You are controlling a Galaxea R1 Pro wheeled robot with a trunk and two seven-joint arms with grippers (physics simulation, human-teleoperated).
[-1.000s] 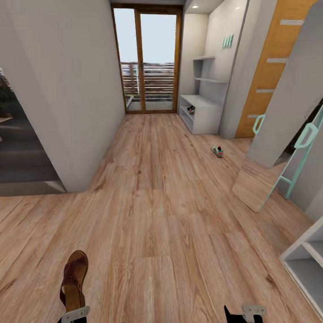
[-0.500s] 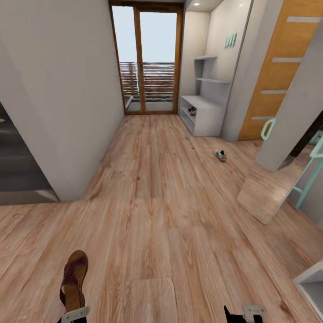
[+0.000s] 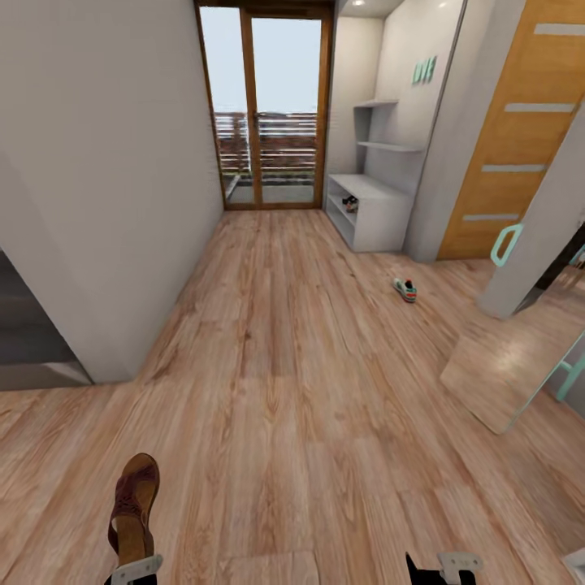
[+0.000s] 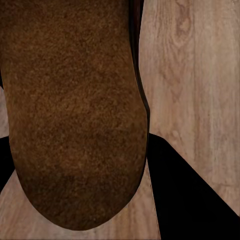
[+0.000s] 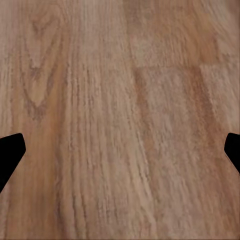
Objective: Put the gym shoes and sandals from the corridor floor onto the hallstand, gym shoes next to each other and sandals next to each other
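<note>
Carrying a slim brown leather sandal [image 3: 133, 508], pinched in the left gripper [image 3: 135, 569], toward the far low grey shoe rack [image 3: 375, 213]. Right gripper [image 5: 120, 150] spread wide, holding nothing. White gym shoe [image 3: 405, 289] lying on the light wood plank floor [image 3: 284, 366] near the rack. Next: roll closer, set sandal on rack.

Head view: set high on the robot, facing forward and down along the corridor floor [image 3: 276, 341] toward the far glass doors [image 3: 264, 114], with the hallstand [image 3: 370, 207] far right and both end effectors at the near edge. Left wrist view: very near, looking down along the left end effector [image 4: 75, 165] onto the brown sole of a sandal [image 4: 70, 110], floor planks beyond. Right wrist view: near, facing straight down at bare planks between the right end effector [image 5: 120, 150] fingertips. All three views share the plank floor; head and left wrist views share the sandal.
</note>
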